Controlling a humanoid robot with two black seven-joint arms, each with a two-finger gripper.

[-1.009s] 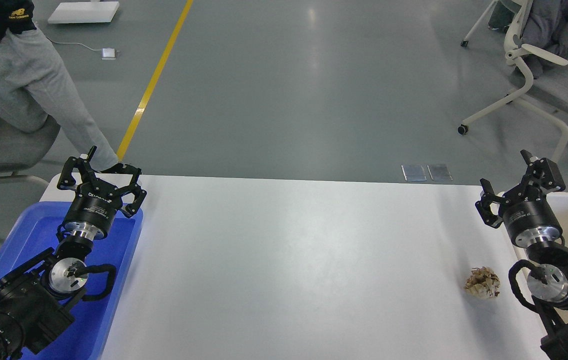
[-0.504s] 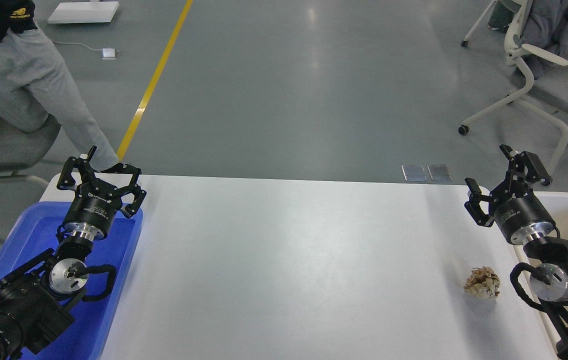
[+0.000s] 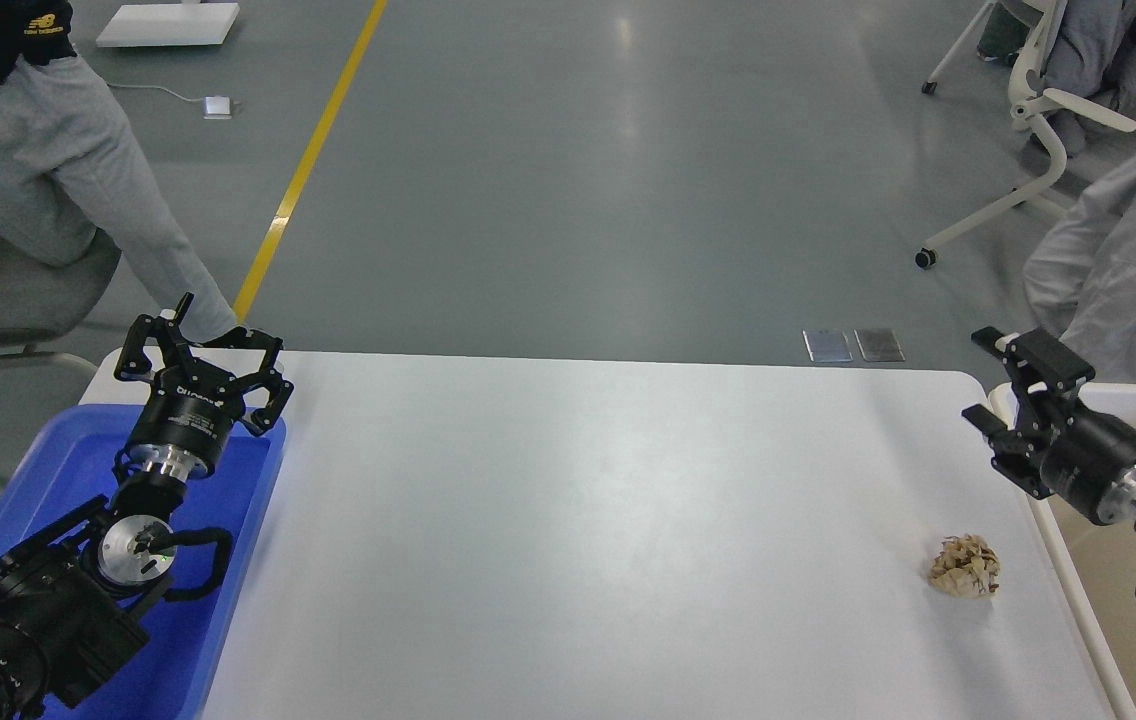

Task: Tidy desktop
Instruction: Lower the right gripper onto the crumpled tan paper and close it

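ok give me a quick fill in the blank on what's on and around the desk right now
1. The only loose thing on the desktop is a crumpled ____ paper ball.
2. The left gripper hangs over the ____ tray.
3. The paper ball lies nearer the ____ gripper.
4. The stripe on the floor is ____.

Missing words: brown; blue; right; yellow

A blue plastic tray lies along the left edge of the surface, and a beige tub stands just beside its right edge. A crumpled brown paper wad lies near the right edge, towards the near right corner. Beyond the far edge, a yellow floor line crosses the grey floor. A white office chair stands past the far right corner.
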